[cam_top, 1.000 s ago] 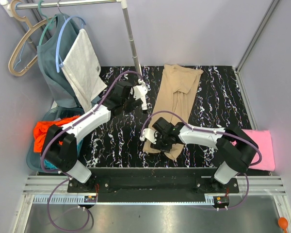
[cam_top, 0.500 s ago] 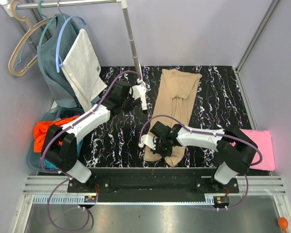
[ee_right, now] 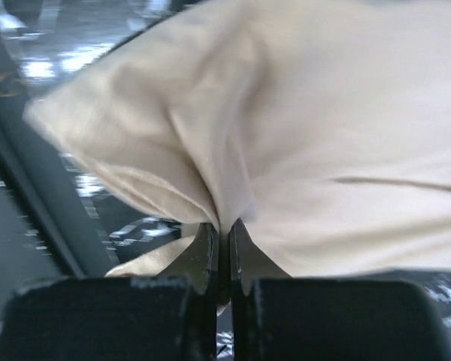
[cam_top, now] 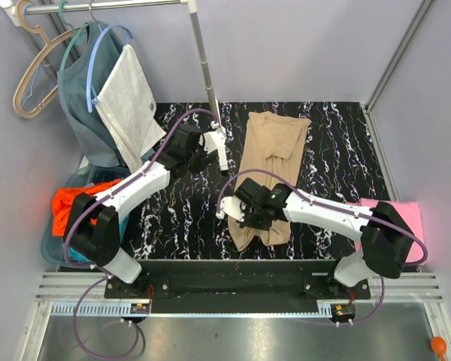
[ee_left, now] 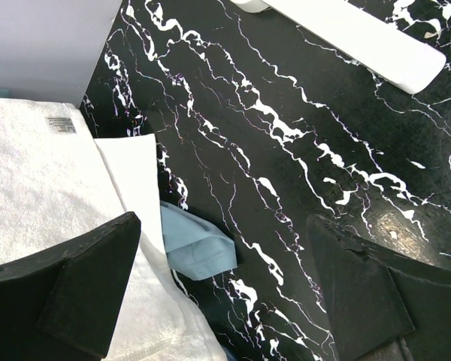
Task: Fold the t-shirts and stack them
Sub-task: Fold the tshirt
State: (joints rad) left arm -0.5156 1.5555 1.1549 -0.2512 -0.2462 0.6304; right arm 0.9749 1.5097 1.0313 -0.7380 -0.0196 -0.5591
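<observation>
Right claw (ee_right: 223, 226) clenched on a fold of the tan t-shirt (ee_right: 323, 113), cloth bunched just ahead of its tips. Left claw (ee_left: 225, 256) released wide above marble table (ee_left: 286, 150), white towel (ee_left: 30, 173) beside it.

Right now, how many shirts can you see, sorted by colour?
tan shirt: 1
pink shirt: 1
orange shirt: 1
teal shirt: 1
Total: 4
</observation>
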